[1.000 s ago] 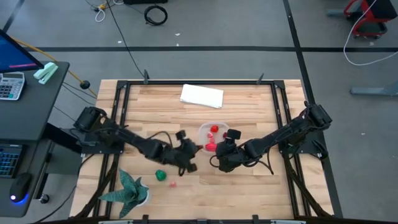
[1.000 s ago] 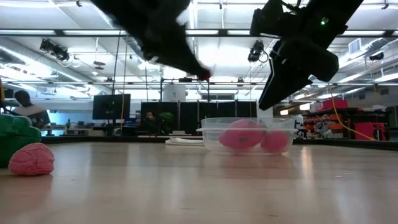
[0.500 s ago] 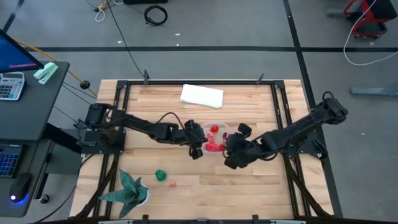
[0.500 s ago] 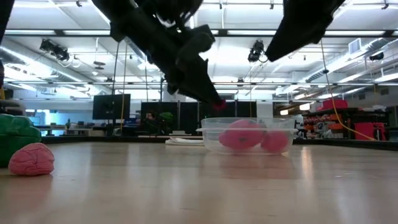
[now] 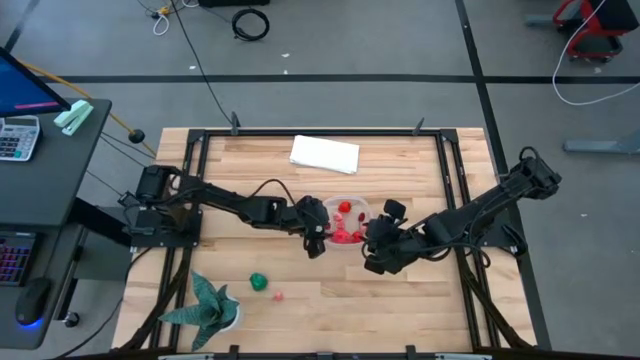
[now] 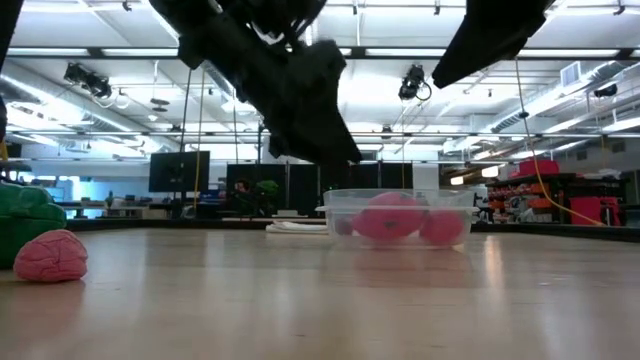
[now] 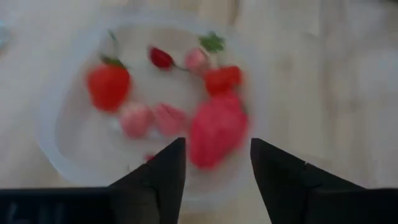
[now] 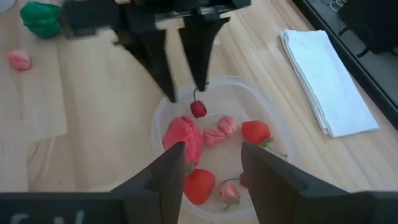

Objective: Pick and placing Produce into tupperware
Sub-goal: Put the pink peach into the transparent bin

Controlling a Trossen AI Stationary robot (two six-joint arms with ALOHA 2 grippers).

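The clear tupperware (image 5: 346,203) stands mid-table and holds several red and pink produce pieces, among them a large red one (image 8: 183,140) and a strawberry (image 8: 255,131). My left gripper (image 8: 186,93) hovers open over its rim, on the side toward the table's left edge. A small red stemmed piece (image 8: 198,109) sits just under its fingertips, apart from them. My right gripper (image 8: 212,149) stands open above the container's right side, with nothing between its fingers. A green piece (image 5: 258,282) and a small pink piece (image 5: 278,296) lie on the table near the front left.
A spiky teal plant (image 5: 210,305) stands at the front left corner. A white folded cloth (image 5: 325,154) lies near the far edge. Black frame rails (image 5: 190,180) run along the table's sides. Bare wood lies in front of the container.
My left gripper carried a small red piece a short way to the tupperware, then came lower over its rim and opened. The piece has left its fingertips. My right gripper has drawn a little toward the table's right edge and risen.
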